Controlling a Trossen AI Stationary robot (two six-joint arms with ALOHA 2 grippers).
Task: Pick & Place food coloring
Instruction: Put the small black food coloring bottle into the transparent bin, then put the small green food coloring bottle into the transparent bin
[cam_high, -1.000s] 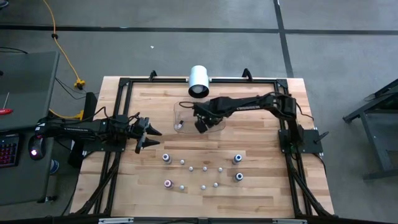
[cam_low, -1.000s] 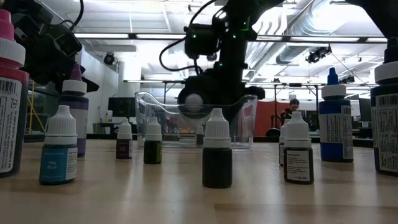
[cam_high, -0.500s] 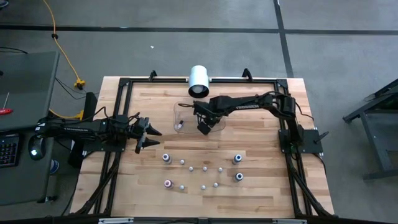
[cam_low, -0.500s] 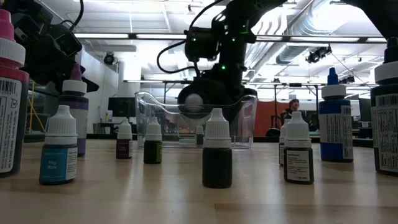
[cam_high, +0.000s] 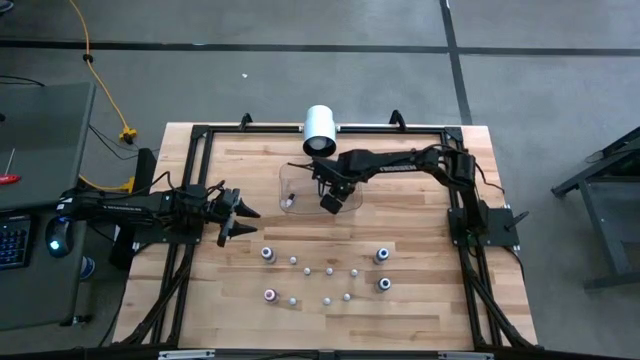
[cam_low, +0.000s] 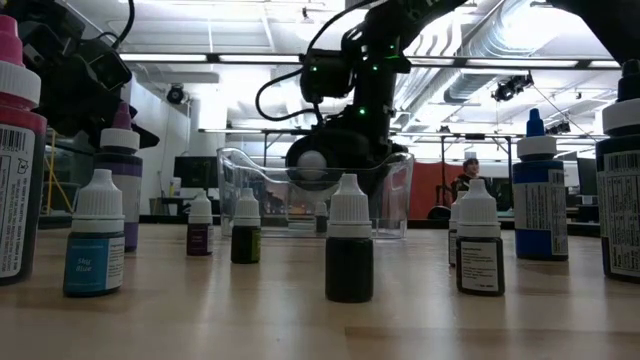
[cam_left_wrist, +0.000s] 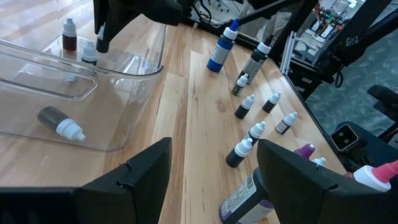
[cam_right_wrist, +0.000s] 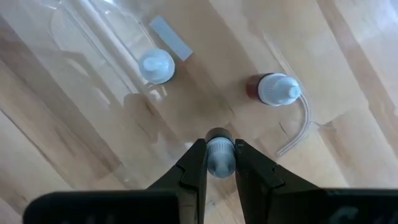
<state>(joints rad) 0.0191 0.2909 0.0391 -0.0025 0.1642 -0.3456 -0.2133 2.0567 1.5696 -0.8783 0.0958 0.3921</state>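
The right gripper (cam_right_wrist: 219, 163) pinches a small white-capped food-coloring bottle (cam_right_wrist: 219, 154) over the clear plastic tray (cam_high: 292, 178) (left gripper (cam_high: 240, 218) spread, waiting).

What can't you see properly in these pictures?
- High view: the small bottles are just dots, so their labels cannot be read.
- Low view: the right gripper is a dark shape against the lights; its fingers blur behind the clear tray.
- Right wrist view: the bottle held in the right gripper shows only its cap and a bit of its dark body; its colour is hidden.
- Low view: the pink-capped bottle is cut off by the picture's edge.
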